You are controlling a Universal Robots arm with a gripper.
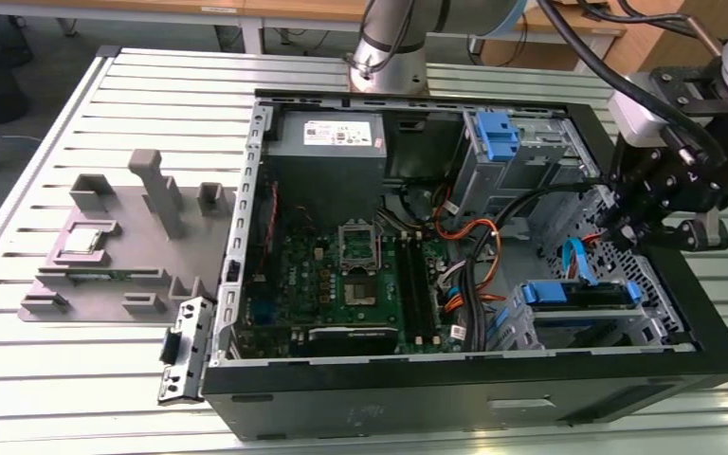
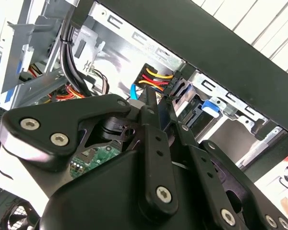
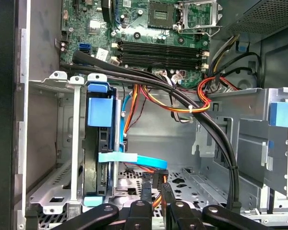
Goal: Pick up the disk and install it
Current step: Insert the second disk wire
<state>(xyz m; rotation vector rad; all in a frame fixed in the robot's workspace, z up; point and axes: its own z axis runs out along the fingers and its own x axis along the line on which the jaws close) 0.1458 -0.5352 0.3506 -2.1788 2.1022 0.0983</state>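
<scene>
The claw (image 3: 155,191) sits clenched on a cable connector (image 3: 158,178) low in frame; the disk (image 3: 100,148) stands seated in its bay.

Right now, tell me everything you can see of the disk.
The disk stands on edge in a slot of the silver drive cage, already seated. In the first wrist view it shows a blue plastic carrier with a broad handle tab on one end and a small light-blue tab on the other; a dark edge lies between them. A light-blue flat cable runs across beside it. In the exterior view its blue carrier shows near the case's front corner. The gripper hovers close by, holding a cable connector.
</scene>
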